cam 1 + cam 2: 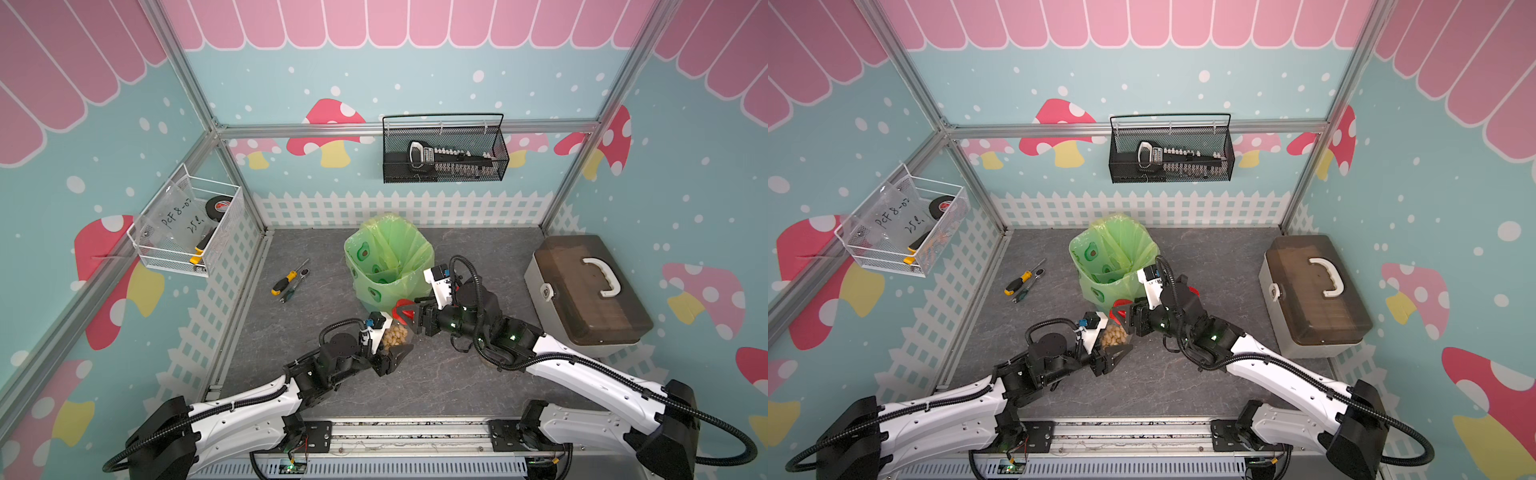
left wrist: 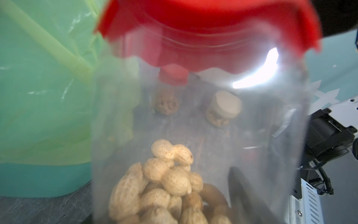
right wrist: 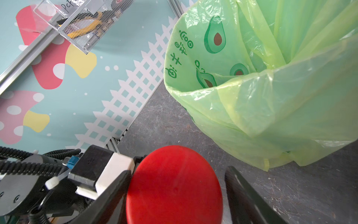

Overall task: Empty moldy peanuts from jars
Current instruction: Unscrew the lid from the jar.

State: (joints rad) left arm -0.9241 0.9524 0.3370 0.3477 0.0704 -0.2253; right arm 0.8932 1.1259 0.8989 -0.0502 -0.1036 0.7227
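The left gripper (image 1: 398,343) clamps the jar (image 1: 395,333) of peanuts (image 2: 166,182) at the middle of the desk (image 1: 415,386). Only one finger (image 2: 244,194) shows, blurred, through its clear wall. The right gripper (image 3: 177,172) straddles the red lid (image 3: 174,188), one finger touching, the other just clear. Two more jars (image 2: 222,108) blur behind it. The green-bagged bin (image 1: 374,291) stands just beside.

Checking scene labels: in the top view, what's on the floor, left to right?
yellow-handled screwdriver → bin lined with a green bag → brown-lidded toolbox. The jar of peanuts overlaps the bin, so it's left out.
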